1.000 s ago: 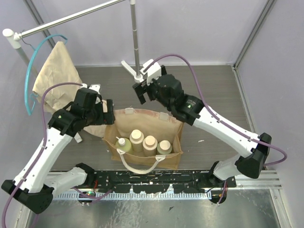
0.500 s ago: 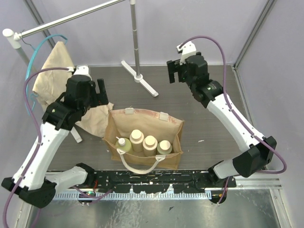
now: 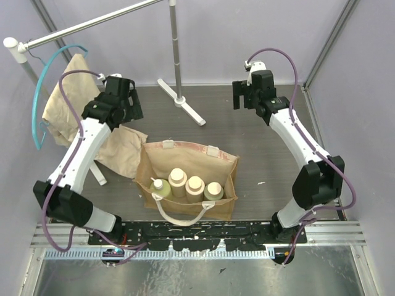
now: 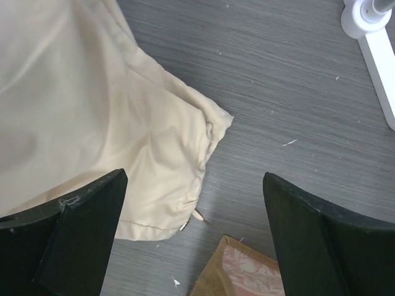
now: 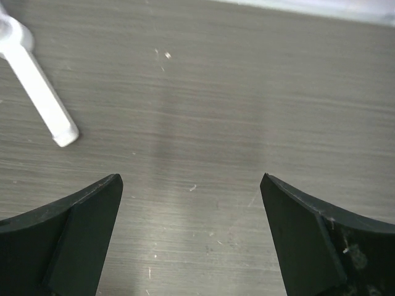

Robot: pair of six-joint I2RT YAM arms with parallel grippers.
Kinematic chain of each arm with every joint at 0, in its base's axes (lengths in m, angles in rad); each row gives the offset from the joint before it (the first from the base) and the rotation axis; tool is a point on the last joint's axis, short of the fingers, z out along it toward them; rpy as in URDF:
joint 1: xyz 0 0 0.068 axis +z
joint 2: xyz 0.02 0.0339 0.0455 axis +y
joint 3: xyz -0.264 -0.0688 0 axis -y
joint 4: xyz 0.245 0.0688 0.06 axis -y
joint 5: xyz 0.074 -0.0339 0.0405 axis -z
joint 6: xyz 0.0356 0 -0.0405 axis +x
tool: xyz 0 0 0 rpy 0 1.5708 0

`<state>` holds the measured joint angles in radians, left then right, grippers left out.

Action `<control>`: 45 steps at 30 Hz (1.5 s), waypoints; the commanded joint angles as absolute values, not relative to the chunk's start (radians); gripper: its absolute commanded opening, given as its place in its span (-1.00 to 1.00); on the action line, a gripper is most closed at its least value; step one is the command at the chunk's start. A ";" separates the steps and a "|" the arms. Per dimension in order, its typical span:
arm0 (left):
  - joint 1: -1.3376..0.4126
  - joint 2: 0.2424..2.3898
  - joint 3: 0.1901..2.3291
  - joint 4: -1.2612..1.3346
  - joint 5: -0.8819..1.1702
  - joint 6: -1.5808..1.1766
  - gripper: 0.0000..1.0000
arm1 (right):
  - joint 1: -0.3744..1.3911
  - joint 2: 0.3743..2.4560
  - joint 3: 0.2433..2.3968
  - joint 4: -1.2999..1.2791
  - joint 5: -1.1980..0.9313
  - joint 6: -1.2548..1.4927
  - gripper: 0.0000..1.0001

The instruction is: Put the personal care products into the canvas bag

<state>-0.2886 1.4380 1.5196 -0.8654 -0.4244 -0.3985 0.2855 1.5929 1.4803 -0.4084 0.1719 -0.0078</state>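
The tan canvas bag [image 3: 225, 166] stands upright at the table's middle front, and its corner shows in the left wrist view [image 4: 242, 275]. Inside it stand the personal care products: a yellow-green pump bottle [image 3: 159, 187], two cream bottles [image 3: 178, 180] [image 3: 195, 185] and an olive-green one [image 3: 213, 190]. My left gripper [image 3: 131, 106] is open and empty, up at the back left above the floor beside the bag [image 4: 194, 246]. My right gripper [image 3: 244, 100] is open and empty at the back right over bare table [image 5: 191, 240].
A limp beige cloth [image 3: 117, 148] on a blue hanger [image 3: 43, 92] lies left of the bag, also in the left wrist view [image 4: 92, 123]. A metal stand pole with a white foot [image 3: 182, 102] rises at the back centre; the foot shows in the right wrist view [image 5: 37, 86].
Both arms have swung away from the bag's rim toward the back, the left to the back left and the right to the back right. The bag and bottles have not moved.
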 commanded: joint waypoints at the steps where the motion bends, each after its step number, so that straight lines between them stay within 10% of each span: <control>1: -0.287 1.542 1.629 -0.891 -0.392 -0.413 0.96 | 0.273 1.649 1.594 -0.492 0.188 0.025 1.00; 45: -0.289 1.826 1.716 -0.648 -0.660 -0.179 0.96 | 0.151 1.688 1.575 -0.218 0.200 -0.008 1.00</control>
<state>-0.2886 1.8580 1.7077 -0.7300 -0.6312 -0.2474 0.1551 1.7157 1.5368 -0.2790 0.1856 0.0025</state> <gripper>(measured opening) 0.979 0.998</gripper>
